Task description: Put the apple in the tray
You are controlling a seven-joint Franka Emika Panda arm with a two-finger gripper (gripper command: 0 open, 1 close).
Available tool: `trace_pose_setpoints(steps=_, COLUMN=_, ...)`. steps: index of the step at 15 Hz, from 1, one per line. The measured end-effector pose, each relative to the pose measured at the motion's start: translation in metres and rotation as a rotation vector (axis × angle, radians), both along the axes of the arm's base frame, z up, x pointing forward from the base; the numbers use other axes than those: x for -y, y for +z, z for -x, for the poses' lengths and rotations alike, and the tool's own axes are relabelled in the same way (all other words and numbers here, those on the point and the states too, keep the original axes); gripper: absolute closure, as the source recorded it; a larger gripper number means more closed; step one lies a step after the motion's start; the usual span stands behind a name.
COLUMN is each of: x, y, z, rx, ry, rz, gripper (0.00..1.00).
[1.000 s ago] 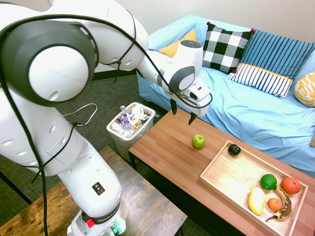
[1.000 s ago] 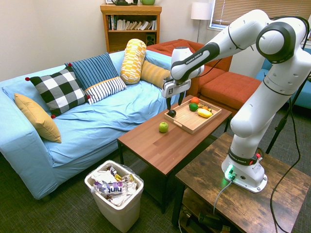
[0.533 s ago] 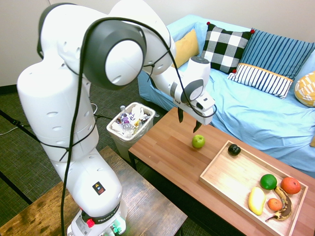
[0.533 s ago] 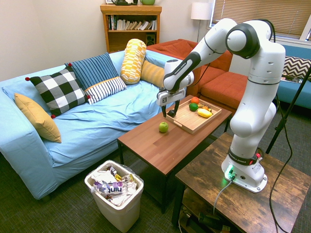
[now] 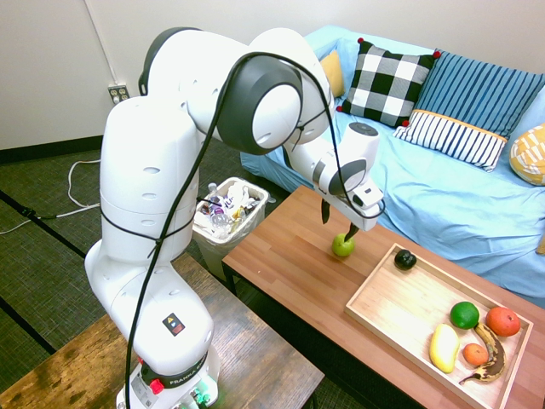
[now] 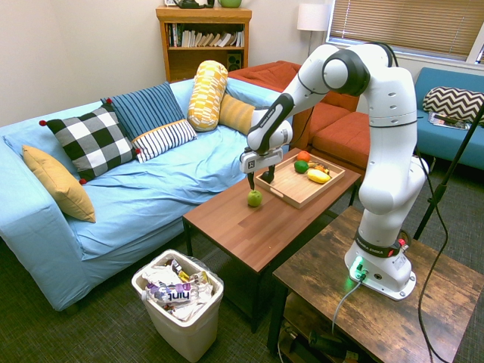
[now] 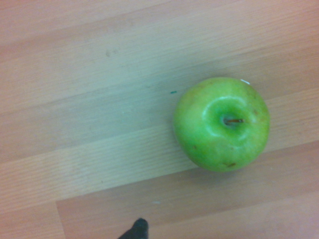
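One apple [image 5: 342, 246] sits on the reddish-brown table [image 5: 289, 264], just right of centre in the first exterior view, stem up in the wrist view. Right above it hangs the gripper [image 5: 337, 223], fingers spread apart and holding nothing. Toward the lower right, the tray [image 5: 392, 311] is well apart from the apple, with other fruit in it.

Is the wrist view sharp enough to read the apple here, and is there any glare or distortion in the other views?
Wrist view: apple slightly soft, stem readable, mild highlight on its skin. First exterior view: wide-angle stretch, arm looms large. Second exterior view: evenly lit, sharp, no glare.
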State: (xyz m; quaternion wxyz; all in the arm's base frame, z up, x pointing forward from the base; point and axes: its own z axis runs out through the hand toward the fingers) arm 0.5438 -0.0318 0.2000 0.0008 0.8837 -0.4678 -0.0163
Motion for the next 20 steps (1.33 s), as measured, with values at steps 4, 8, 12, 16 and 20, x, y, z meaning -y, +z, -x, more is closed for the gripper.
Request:
trace_pose_setpoints(steps=4, x=0.003, y=-0.029, z=-0.019, rx=-0.017, ry=-0.004, rz=0.016, gripper=0.0)
trace_pose_setpoints(steps=8, x=0.003, y=-0.054, z=-0.029, rx=-0.039, ry=-0.018, rz=0.013, gripper=0.0)
trace_pose_setpoints(steps=12, x=0.008, y=-0.074, z=-0.035, rx=-0.059, ry=-0.027, rz=0.018, gripper=0.0)
trace_pose_setpoints(steps=16, x=0.016, y=-0.084, z=-0.042, rx=-0.062, ry=-0.04, rz=0.023, gripper=1.0)
trace_pose_setpoints(steps=20, x=0.018, y=-0.086, z=-0.045, rx=-0.059, ry=-0.046, rz=0.02, gripper=1.0)
